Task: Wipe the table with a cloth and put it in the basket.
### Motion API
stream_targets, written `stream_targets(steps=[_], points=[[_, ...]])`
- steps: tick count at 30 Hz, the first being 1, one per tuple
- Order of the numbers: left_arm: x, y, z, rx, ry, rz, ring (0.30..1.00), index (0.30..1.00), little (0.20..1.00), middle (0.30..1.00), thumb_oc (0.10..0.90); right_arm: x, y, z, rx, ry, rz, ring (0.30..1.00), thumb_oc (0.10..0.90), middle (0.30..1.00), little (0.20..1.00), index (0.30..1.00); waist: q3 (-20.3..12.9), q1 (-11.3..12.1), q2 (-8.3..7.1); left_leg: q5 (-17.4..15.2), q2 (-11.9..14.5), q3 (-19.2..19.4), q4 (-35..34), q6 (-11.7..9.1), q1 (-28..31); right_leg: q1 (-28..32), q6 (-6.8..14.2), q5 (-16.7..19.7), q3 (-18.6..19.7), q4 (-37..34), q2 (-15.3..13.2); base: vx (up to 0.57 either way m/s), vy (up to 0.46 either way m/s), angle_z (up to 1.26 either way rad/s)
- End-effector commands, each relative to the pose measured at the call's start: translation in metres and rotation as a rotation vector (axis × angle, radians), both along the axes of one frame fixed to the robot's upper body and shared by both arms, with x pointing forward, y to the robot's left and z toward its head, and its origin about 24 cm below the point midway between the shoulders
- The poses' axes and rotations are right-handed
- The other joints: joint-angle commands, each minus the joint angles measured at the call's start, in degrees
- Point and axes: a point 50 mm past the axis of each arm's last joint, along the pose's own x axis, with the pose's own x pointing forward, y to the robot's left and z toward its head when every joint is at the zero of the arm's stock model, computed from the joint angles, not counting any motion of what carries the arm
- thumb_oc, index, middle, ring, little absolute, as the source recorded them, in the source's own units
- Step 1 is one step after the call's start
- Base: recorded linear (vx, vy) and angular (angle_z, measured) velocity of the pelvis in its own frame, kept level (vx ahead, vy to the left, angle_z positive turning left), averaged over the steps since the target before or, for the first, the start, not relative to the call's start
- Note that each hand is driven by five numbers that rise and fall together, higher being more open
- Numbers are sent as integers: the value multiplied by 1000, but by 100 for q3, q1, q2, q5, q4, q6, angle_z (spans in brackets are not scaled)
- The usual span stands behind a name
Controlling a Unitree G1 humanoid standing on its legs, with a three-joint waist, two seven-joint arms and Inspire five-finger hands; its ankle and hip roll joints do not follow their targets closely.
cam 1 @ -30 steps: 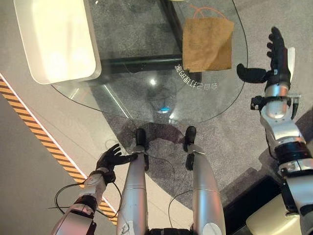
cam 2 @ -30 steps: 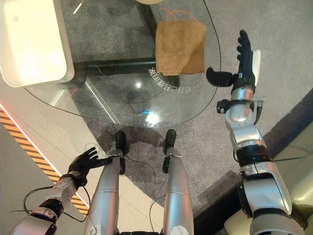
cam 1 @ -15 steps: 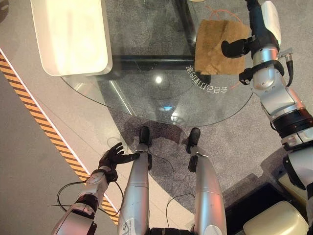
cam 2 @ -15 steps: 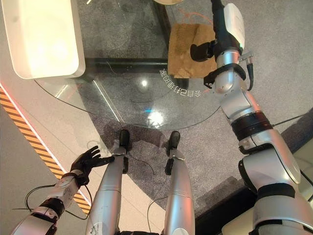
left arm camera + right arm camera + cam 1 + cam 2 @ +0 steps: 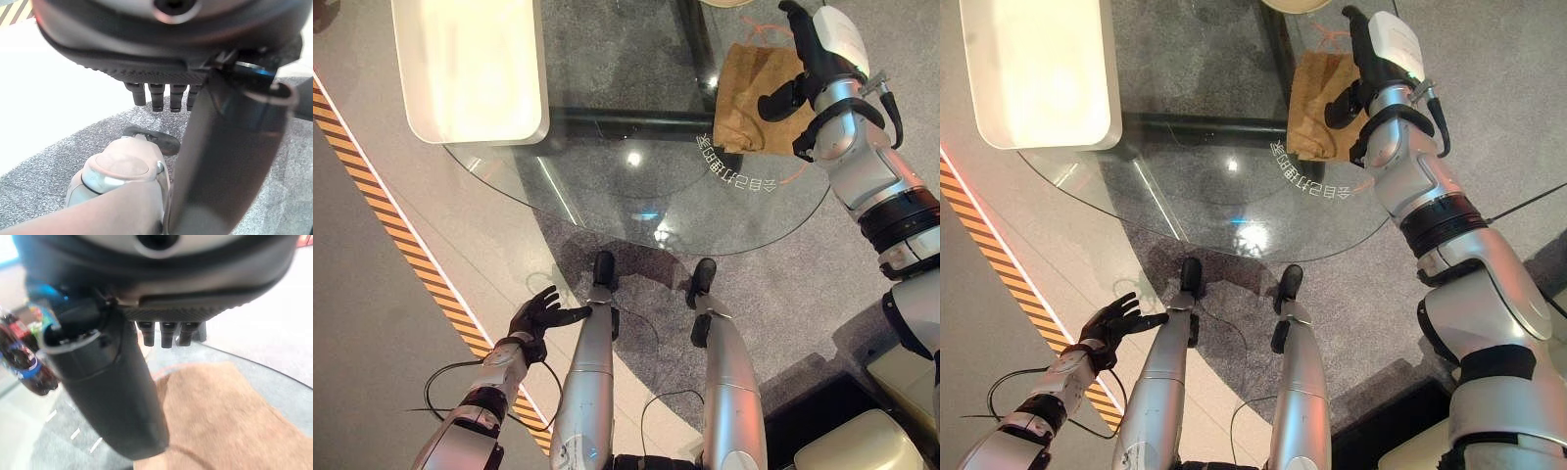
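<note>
Right robot hand (image 5: 800, 61) has swung in over the brown cloth (image 5: 751, 90) on my glass surface (image 5: 607, 176), fingers straight. Left robot hand (image 5: 536, 315) hangs low, fingers spread.

The cloth (image 5: 752, 88) is a brown, roughly square piece of fabric lying flat on the round glass table (image 5: 607, 186), near its far right edge. A thin orange cord loops from its far side. The right hand (image 5: 800, 59) is above it with fingers (image 5: 166, 335) straight and spread, the cloth showing just past and beneath the fingertips and the thumb over its right part; contact cannot be told. At the far edge, beyond the fingertips, a pale curved rim may be the basket (image 5: 734, 3).
</note>
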Motion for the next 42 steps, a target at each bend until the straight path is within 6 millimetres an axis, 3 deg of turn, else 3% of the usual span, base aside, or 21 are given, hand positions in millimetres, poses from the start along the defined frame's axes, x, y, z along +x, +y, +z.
stream_targets(steps=[1,14,27,35,42], points=[[-26,20,-14,54,80,15,900,900,900,900,800,-17,-9,68,-73,-175,-45,900,800,900,900,900,-136,37,170,213,-101,108,-312,273,77,307,-83,-254,-259,-51,89,8,-8,3],[-28,11,-18,47,91,-14,900,900,900,900,800,-13,-12,70,-105,-111,-94,900,800,900,900,900,-136,103,362,314,-173,129,-473,259,128,246,-105,-266,-249,-45,33,2,-1,0],[-28,4,-20,39,89,-35,900,900,900,900,800,-6,-24,55,-70,40,-114,900,800,900,900,900,-136,161,491,366,-214,120,-542,251,97,138,-99,-235,-269,-41,-22,0,0,0],[-29,3,-21,36,92,-41,900,900,900,900,800,-7,-32,57,-181,63,-187,900,800,900,900,900,-136,192,553,407,-220,121,-591,250,65,76,-97,-227,-279,-23,-42,0,0,0],[-29,4,-20,38,91,-41,900,900,900,900,800,-13,-37,71,-307,-18,-278,900,800,900,900,900,-136,197,563,435,-219,106,-600,263,-5,-11,-89,-200,-287,-4,-49,0,0,0]])
